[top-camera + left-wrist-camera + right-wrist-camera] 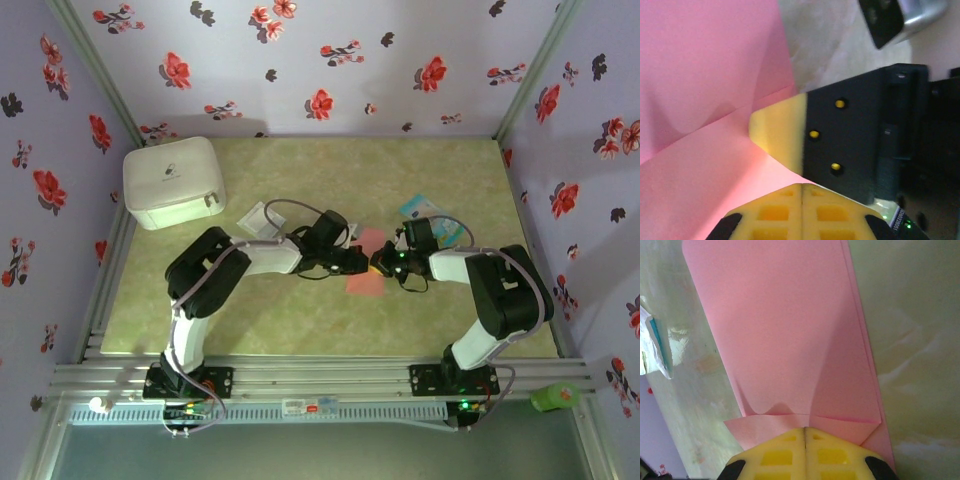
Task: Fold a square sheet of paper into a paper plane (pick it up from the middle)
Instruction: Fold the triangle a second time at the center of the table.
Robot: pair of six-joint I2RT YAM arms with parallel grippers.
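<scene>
Pink paper (790, 340) lies part-folded, layered with 1 end flap turned (no nose or wings yet), left gripper (801, 192) and right gripper (805, 432) both clenched at it.

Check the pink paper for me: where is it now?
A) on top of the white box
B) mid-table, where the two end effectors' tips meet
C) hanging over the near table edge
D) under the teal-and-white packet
B: the top view shows the pink paper lying mid-table where the left end effector and right end effector meet, apart from the white box and the teal-and-white packet.
</scene>
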